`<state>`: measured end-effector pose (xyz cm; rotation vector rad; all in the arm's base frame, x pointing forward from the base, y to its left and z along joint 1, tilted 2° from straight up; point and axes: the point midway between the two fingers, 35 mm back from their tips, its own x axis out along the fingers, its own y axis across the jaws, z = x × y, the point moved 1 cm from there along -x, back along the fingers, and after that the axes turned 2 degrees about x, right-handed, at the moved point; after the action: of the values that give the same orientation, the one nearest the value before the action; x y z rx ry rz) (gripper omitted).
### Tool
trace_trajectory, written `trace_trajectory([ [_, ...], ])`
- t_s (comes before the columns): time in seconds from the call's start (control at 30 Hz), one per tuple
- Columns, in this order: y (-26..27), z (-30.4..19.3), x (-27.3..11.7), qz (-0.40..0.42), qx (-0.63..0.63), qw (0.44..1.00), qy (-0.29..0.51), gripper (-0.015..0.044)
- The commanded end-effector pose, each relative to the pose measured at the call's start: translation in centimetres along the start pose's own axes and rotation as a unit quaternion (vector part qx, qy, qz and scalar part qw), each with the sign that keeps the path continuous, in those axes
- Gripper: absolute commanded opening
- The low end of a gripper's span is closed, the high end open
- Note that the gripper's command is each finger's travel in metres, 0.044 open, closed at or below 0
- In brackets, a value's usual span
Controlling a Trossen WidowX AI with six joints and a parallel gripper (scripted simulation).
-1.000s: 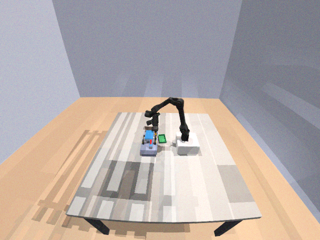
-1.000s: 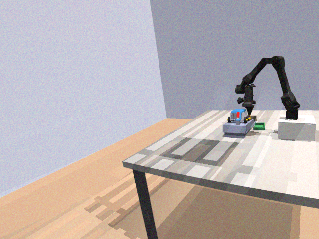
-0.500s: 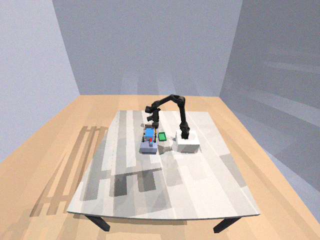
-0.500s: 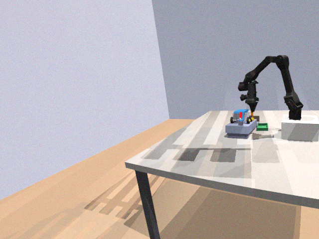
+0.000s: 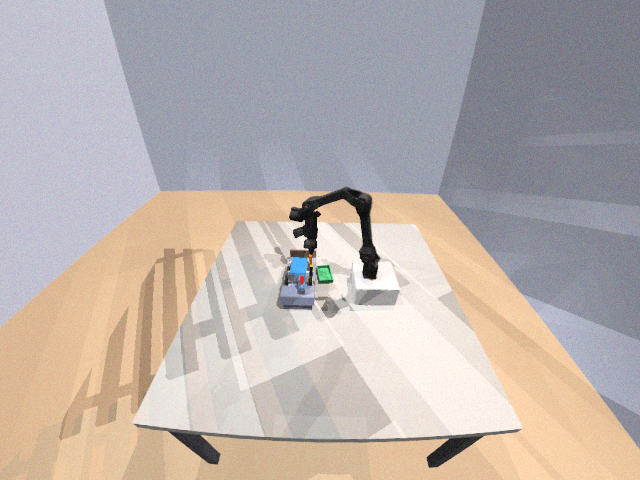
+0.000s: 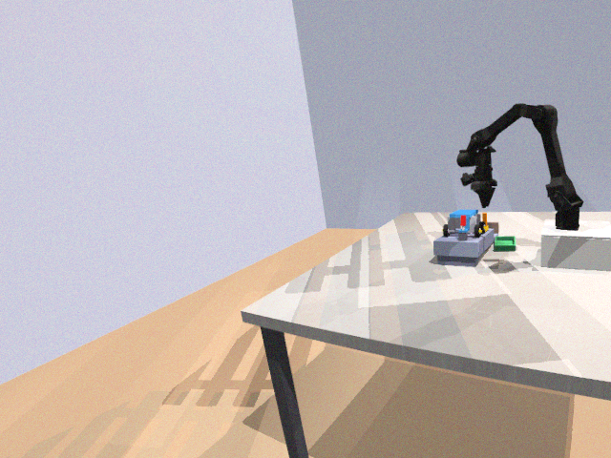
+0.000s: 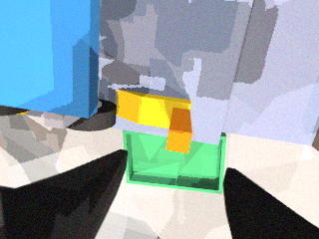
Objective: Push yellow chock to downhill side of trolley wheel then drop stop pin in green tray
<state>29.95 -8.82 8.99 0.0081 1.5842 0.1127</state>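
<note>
Claw: the black two-finger gripper spread, above the orange handle, pinching nothing.
Yellow chock: beyond the fingertips, beside the black wheel; contact unconfirmed.
Retreat: should rise straight, brushing nothing.
Red-headed pin: leave until wedging is verified.

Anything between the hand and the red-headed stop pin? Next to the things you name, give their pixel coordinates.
Exterior view: the hand (image 5: 311,251) (image 6: 485,205) (image 7: 174,166) is above the chock's orange handle (image 5: 310,258) (image 6: 484,218) (image 7: 179,130); the blue-topped trolley (image 5: 298,265) (image 6: 463,213) (image 7: 47,55) stands partly between it and the pin (image 5: 301,281) (image 6: 462,220).
</note>
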Motion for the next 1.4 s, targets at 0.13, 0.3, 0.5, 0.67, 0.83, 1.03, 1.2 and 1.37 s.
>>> trace_trajectory([
  [0.13,0.7,1.7,-1.0,0.013,0.08,0.995,-0.05,0.019],
  [0.3,2.9,2.4,-1.2,0.03,0.17,0.984,-0.045,0.019],
  [0.5,5.7,3.0,-1.5,0.049,0.277,0.959,-0.034,0.019],
  [0.67,8.1,3.3,-1.7,0.062,0.363,0.93,-0.02,0.019],
  [0.83,10.5,3.4,-1.9,0.072,0.446,0.892,-0.003,0.019],
  [1.03,13.4,3.3,-2.1,0.079,0.54,0.838,0.02,0.019],
  [1.2,15.7,3.1,-2.3,0.08,0.614,0.784,0.042,0.019],
  [1.37,18.1,2.6,-2.5,0.076,0.682,0.724,0.064,0.019],
])
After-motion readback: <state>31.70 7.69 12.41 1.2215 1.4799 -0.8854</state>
